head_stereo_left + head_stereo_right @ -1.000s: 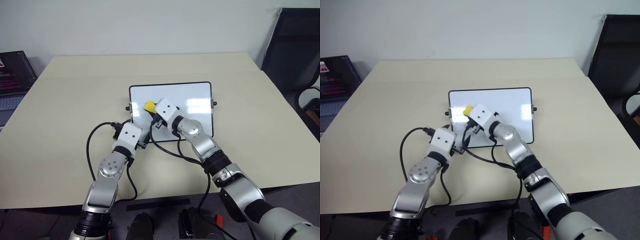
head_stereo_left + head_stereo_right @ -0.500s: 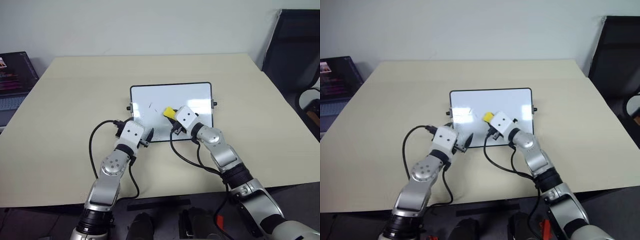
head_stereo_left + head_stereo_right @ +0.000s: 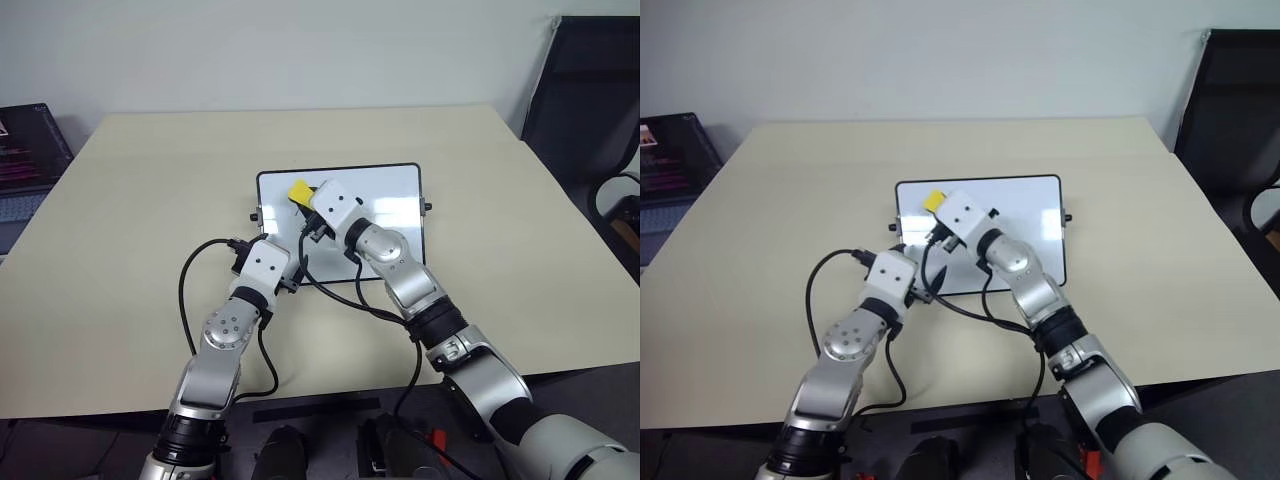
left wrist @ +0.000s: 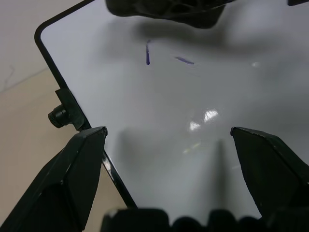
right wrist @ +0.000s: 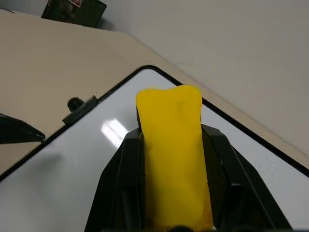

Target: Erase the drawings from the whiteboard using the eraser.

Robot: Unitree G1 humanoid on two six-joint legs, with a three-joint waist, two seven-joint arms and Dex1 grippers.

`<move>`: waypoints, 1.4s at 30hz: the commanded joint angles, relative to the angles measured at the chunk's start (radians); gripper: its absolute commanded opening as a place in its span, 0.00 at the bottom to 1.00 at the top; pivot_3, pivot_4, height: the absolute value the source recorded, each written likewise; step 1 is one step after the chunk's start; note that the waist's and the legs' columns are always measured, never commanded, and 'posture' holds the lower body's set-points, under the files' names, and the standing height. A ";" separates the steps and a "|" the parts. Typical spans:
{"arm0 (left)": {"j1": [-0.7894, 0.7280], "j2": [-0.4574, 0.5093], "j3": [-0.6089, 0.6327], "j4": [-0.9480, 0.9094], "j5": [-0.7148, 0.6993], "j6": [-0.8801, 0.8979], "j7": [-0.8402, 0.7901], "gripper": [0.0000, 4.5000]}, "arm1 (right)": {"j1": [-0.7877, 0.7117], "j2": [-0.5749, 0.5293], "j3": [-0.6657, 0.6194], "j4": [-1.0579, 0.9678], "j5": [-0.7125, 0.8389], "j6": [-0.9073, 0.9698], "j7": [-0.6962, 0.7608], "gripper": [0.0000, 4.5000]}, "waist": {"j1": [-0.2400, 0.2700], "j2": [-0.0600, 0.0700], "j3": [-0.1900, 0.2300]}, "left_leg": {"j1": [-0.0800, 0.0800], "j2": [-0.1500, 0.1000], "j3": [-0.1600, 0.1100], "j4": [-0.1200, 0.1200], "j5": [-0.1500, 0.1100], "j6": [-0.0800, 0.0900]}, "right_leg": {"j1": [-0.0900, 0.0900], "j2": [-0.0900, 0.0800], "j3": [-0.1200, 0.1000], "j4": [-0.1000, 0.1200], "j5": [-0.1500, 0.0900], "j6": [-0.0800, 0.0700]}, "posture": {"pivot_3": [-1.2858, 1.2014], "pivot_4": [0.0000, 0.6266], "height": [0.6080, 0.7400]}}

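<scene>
Gripping the eraser, the right hand sits over the whiteboard's far-left corner; left hand spread wide at its near edge, two drawings left.

A pale beige table stands against a plain white wall, a black chair at its right

A beige table carried the scene. One thing lay directly on it: the whiteboard, flat and near the middle. The left gripper stood open at the board's near left corner, just ahead of it. The right gripper was over the board's far left corner. A black knob sat on the board's left edge.
</scene>
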 commanded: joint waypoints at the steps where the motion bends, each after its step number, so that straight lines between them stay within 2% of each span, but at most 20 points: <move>1: 0.005 -0.003 0.005 -0.050 0.007 -0.008 0.010 1.00 | -0.026 0.000 0.015 0.011 -0.014 0.028 0.031 0.27 | 0.002 0.000 0.000 | 0.000 0.000 0.000 0.000 0.000 0.000 | 0.000 0.000 0.000 0.000 0.000 0.000 | 0.52 0.24 1.00; 9: 0.002 -0.014 0.007 -0.049 0.008 -0.003 0.019 1.00 | 0.041 -0.038 0.072 -0.019 -0.058 0.167 0.105 0.27 | 0.001 0.000 0.000 | 0.001 0.000 0.000 0.000 0.000 0.000 | 0.000 0.000 0.000 0.001 0.000 0.000 | 0.52 0.24 1.00; 24: -0.025 -0.022 -0.013 -0.010 0.000 -0.027 0.000 1.00 | 0.216 -0.200 0.031 -0.261 -0.056 0.295 0.129 0.27 | 0.005 -0.001 -0.001 | 0.005 -0.001 0.000 0.001 0.000 0.000 | 0.003 0.000 -0.001 0.003 -0.001 -0.001 | 0.52 0.24 1.00; 36: -0.049 -0.020 -0.018 0.019 -0.005 -0.046 -0.005 1.00 | 0.117 -0.110 0.032 -0.204 -0.019 0.187 0.084 0.27 | -0.003 -0.001 0.000 | 0.007 0.000 0.001 0.000 0.000 0.000 | 0.004 0.000 0.000 0.003 -0.001 -0.001 | 0.52 0.24 1.00; 42: -0.033 -0.021 -0.015 -0.010 -0.002 -0.031 0.004 1.00 | 0.131 -0.081 -0.006 -0.208 0.025 0.099 0.082 0.27 | -0.001 -0.001 0.000 | 0.001 0.000 0.001 -0.001 0.000 0.000 | 0.000 0.000 0.000 0.001 -0.001 -0.001 | 0.52 0.24 1.00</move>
